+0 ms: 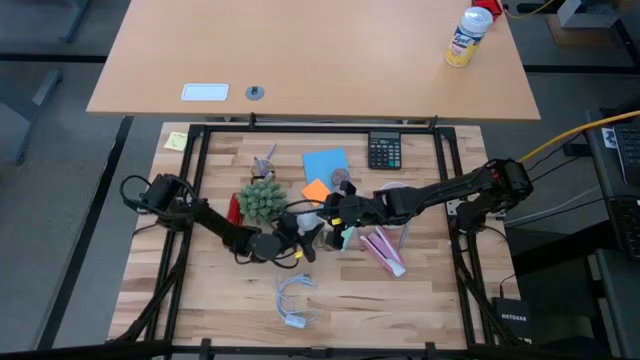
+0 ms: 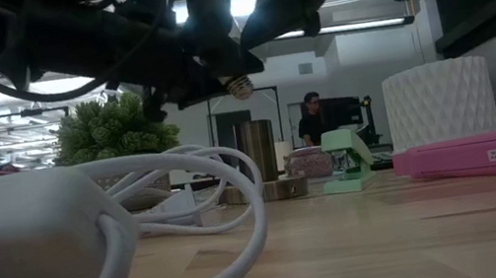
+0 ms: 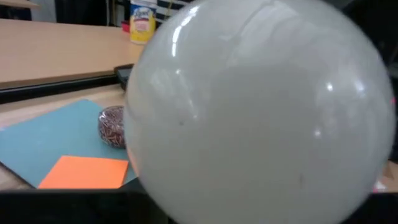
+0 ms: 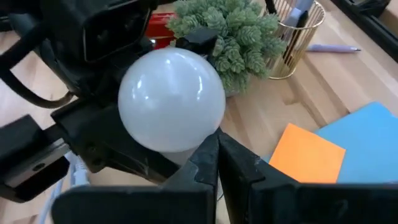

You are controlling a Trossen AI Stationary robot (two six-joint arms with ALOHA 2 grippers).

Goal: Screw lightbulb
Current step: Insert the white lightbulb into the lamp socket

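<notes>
Lightbulb point(image 4: 171, 99) at frame centre of high view, off tabletop, pinched in left gripper point(image 1: 297, 237). Right gripper point(image 4: 217, 149) fingers pressed together, tips just beside globe. Green plant point(image 1: 261, 200) upper left of bulb.

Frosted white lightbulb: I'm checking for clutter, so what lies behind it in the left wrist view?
Behind the frosted white lightbulb: blue paper sheet, orange sticky note, a round speckled object. The globe hides much of the rest.

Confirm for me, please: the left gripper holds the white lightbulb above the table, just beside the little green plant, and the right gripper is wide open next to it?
Not quite: the right gripper is shut, its fingers pressed together in the right wrist view. The rest stands: the left gripper holds the lightbulb above the table, beside the green plant.
</notes>
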